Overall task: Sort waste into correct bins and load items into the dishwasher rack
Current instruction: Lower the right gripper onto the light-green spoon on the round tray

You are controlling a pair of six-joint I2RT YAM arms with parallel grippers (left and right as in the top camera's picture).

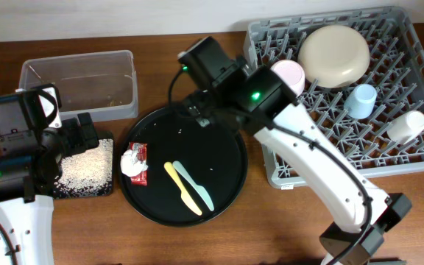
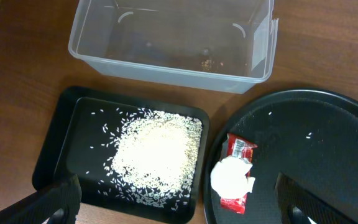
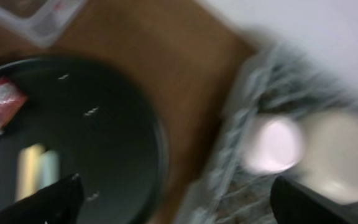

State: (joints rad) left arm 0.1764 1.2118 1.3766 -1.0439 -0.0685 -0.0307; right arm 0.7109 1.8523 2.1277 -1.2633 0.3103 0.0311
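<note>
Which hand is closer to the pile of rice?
Left. The left hand hovers beside the rice; the right hand is over the round tray, at its far edge.

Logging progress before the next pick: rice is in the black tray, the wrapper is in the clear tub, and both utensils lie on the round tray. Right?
No. The wrapper is not in the clear tub; it lies on the round tray, as the left wrist view shows. The rice is in the black tray, both utensils on the round tray.

right wrist view blurred, bowl (image 1: 293,71) half-hidden
</note>
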